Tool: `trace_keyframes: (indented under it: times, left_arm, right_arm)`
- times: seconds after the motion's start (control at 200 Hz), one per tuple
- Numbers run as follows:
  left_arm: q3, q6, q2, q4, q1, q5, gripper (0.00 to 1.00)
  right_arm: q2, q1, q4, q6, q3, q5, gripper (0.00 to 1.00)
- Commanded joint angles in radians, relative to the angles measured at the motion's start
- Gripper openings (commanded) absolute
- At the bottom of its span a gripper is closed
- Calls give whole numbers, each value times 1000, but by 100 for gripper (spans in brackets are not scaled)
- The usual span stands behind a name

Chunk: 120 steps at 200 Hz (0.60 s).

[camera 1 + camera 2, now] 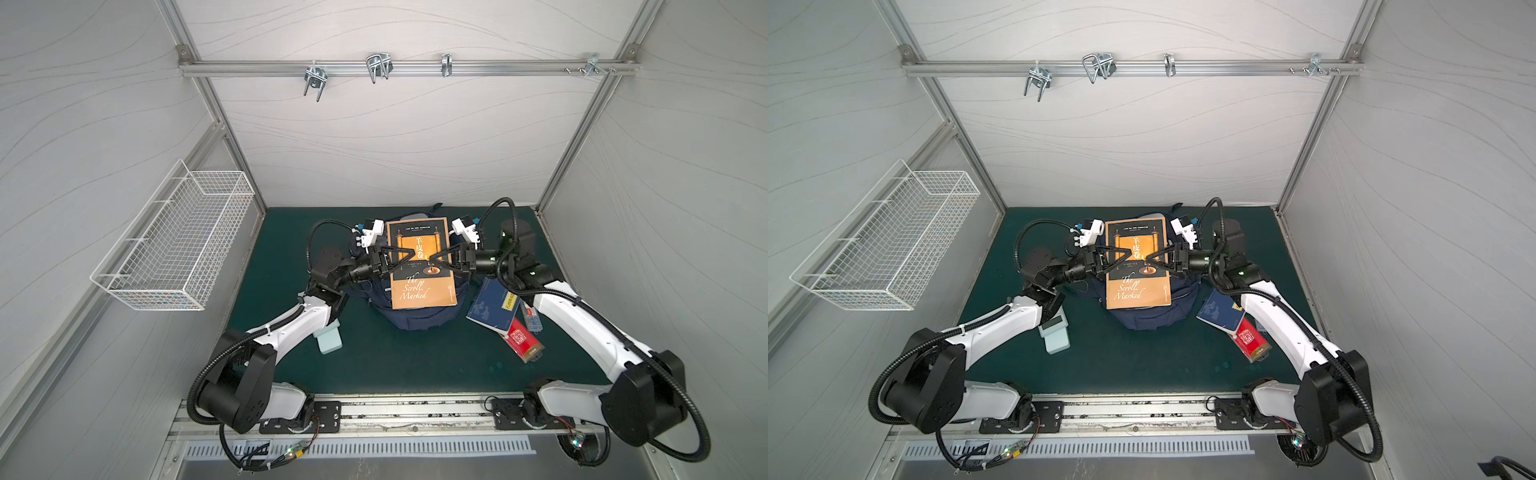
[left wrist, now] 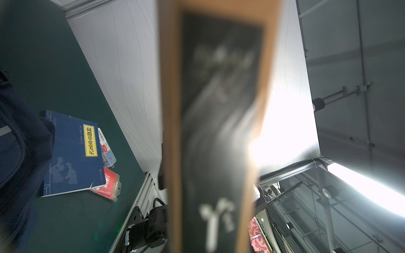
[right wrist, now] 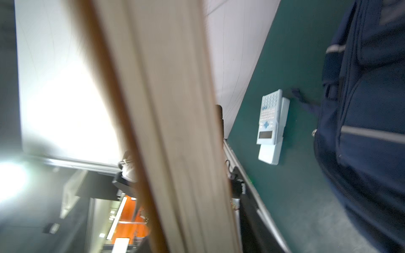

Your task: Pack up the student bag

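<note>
You've got L claw [image 1: 415, 254] pinching orange book [image 1: 424, 291] above student bag [image 1: 415, 320], mid rear edge of table [image 1: 395, 361]; R claw [image 1: 430, 262] on book too, grip unclear.

Cloth student bag [image 1: 415, 321] — glossy paper book [image 1: 424, 289]

**Cameras: two high, two pressed close**

Both top views look steeply down from high at the front and share nearly everything: the whole counter [image 1: 374, 365], with the book [image 1: 419, 291] mid-frame. The left wrist view sits hard against that book, blurred, facing the blue book [image 2: 72, 153]. The right wrist view, equally close, seemingly sees its page edge and faces the calculator [image 3: 270, 127]. Both catch the bag [image 2: 17, 142].
</note>
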Motion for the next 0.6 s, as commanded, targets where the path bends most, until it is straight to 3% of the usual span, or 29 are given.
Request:
trace_keyframes:
  times: [0.0, 0.1, 0.17, 0.245, 0.325, 0.395, 0.48, 0.51, 0.595]
  left_arm:
    - [13, -17, -4, 132, -1, 10, 0]
    - [8, 16, -10, 83, -2, 9, 0]
    - [13, 86, -24, -39, -2, 5, 0]
    - [56, 287, -70, -397, -2, -41, 33]
    - [173, 645, -134, -975, -26, -238, 55]
    - [280, 884, -134, -1306, -95, -527, 63]
    - [370, 1015, -58, -1507, -151, -722, 64]
    - [393, 1035, -26, -1553, -158, -747, 72]
    - [412, 1089, 41, -1581, -203, -768, 71]
  right_arm:
    - [-25, 2, 64, 34, -3, -28, 20]
    - [-33, 1, 49, 29, 2, -24, 0]
    - [-44, -2, -3, 2, 12, -7, 0]
    - [-67, -25, -125, -63, 39, 44, 0]
    - [-104, -79, -381, -173, 89, 199, 0]
    - [-125, -143, -566, -238, 123, 346, 0]
    - [-127, -229, -762, -288, 159, 507, 0]
    - [-126, -258, -816, -300, 163, 545, 0]
    - [-127, -332, -898, -322, 149, 599, 0]
